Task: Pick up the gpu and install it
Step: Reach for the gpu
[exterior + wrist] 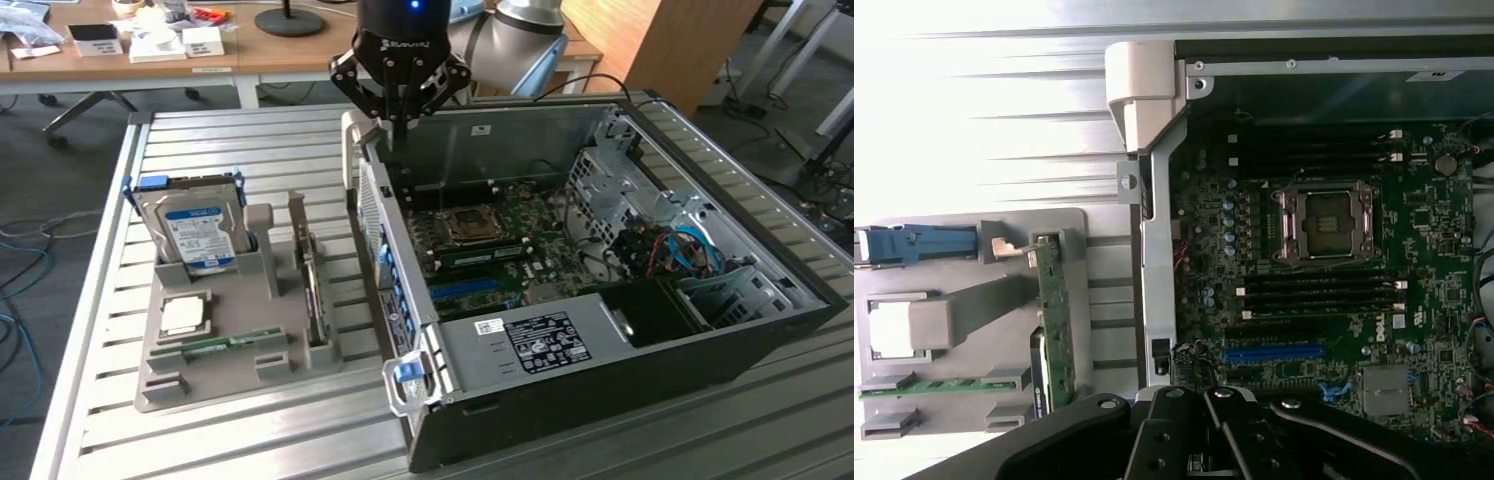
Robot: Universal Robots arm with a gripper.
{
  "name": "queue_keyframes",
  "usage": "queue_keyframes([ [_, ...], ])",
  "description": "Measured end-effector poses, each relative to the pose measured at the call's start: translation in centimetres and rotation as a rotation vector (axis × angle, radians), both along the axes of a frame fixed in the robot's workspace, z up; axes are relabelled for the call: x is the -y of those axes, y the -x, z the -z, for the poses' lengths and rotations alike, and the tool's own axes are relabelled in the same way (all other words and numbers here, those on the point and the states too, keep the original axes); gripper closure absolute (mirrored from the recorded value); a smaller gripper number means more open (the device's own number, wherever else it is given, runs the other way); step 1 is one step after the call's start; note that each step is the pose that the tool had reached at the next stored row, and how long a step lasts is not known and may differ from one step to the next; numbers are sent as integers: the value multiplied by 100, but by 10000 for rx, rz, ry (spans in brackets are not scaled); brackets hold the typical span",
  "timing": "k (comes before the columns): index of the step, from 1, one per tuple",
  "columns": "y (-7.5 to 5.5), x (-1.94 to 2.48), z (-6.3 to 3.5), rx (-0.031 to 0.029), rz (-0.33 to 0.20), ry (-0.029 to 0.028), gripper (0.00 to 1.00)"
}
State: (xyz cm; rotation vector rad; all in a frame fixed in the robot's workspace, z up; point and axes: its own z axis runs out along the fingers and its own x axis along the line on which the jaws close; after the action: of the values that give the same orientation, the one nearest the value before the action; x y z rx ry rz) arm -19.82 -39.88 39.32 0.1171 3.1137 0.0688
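Tool (396, 125) closed, empty, over computer case (561, 410) edge; gpu (311, 280) upright in holder (234, 320) beside case. Risk: descending shut, tool strikes card edge instead of grasping.

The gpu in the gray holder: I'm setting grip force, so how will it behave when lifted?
The gpu is a thin circuit card, so probably stiff and light, yet fragile. It stands on edge in a slot of the gray holder, so it would likely lift out straight but bind or tip if pulled aslant.
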Motion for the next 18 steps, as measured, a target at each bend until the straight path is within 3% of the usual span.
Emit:
queue_keyframes([
  [18, 162, 0, 4, 1, 0, -1, 89],
])
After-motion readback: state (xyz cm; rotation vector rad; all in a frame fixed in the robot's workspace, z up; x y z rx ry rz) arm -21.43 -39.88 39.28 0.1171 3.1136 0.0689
